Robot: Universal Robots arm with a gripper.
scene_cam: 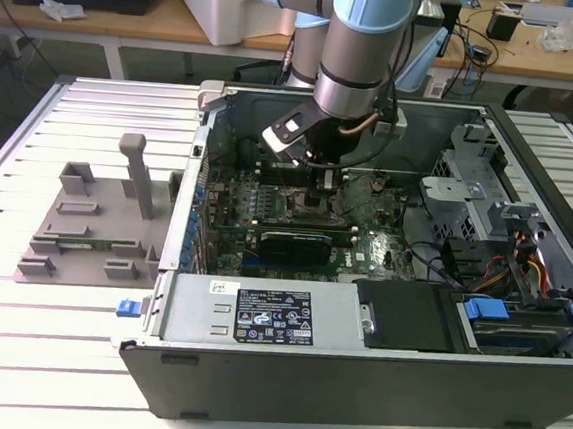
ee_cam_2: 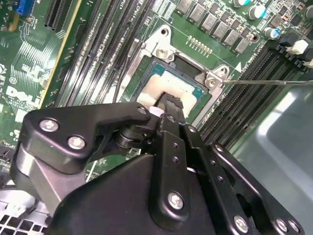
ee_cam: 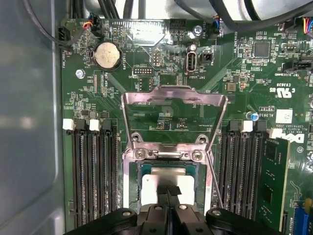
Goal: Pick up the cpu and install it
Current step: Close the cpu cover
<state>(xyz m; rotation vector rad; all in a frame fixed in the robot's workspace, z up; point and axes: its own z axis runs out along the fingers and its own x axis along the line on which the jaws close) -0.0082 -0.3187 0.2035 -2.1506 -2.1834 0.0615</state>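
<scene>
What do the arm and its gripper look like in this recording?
The arm is a silver-grey tube with pale blue joint caps. Its gripper is matt black: two angular linkage fingers studded with silver screw heads, ending in ribbed tips. A black block with a white patch sits at the wrist.

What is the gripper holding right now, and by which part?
Nothing, it seems. The gripper is shut, its tips together over the middle of the cpu, which lies in the socket with its edges free.
</scene>
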